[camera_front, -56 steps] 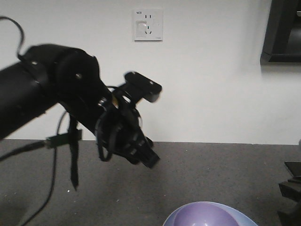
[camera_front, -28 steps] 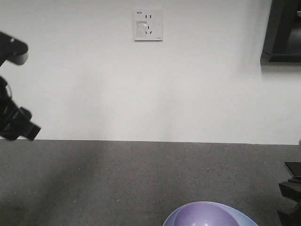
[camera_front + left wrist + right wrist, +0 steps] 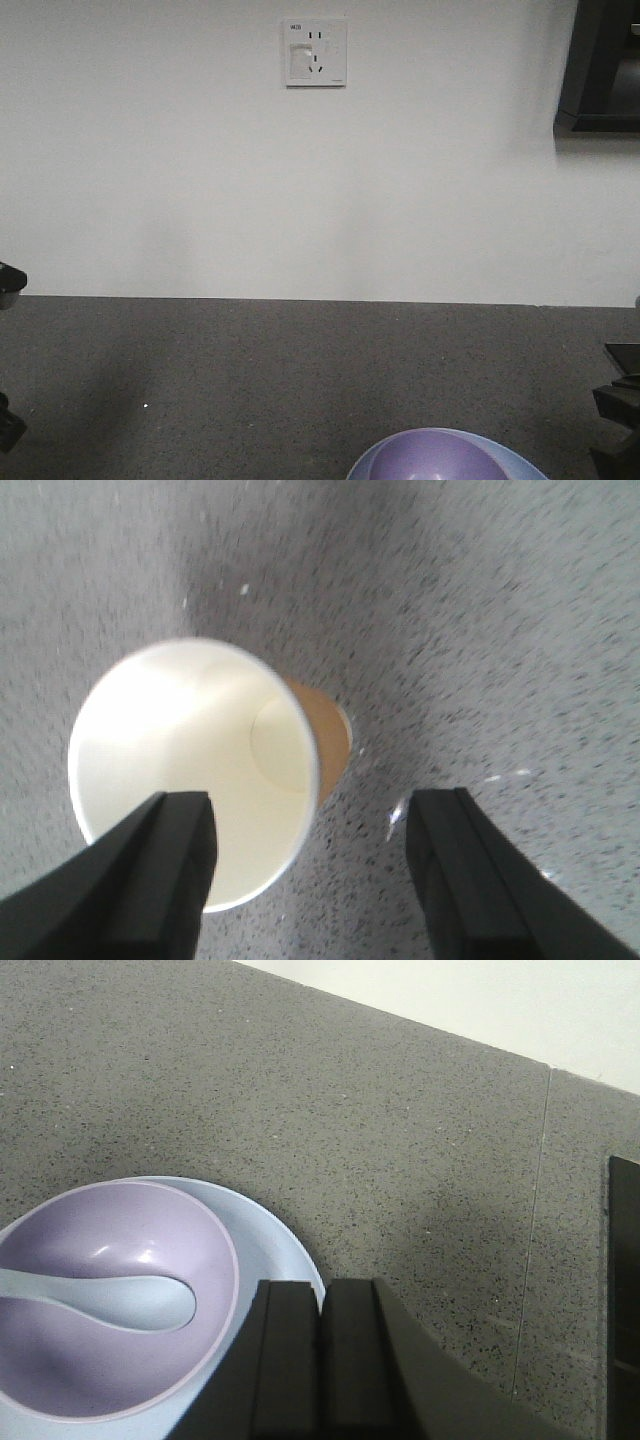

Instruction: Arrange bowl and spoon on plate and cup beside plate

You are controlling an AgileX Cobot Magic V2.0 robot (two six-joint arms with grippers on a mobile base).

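- Bowl (image 3: 440, 462) on plate (image 3: 525, 465) is seen in the front view, well apart from the far edge of the surface (image 3: 300, 370); neither tool is shown clearly.
- In the left wrist view, the cup (image 3: 190, 770) is found upright and empty on the bare surface. The left tool (image 3: 310, 815) is spread wide above it, one finger over the rim, presumably for a grasp.
- In the right wrist view, the spoon (image 3: 120, 1300) is laid inside the bowl. The right tool (image 3: 322, 1305) is pressed closed on nothing, judged idle.
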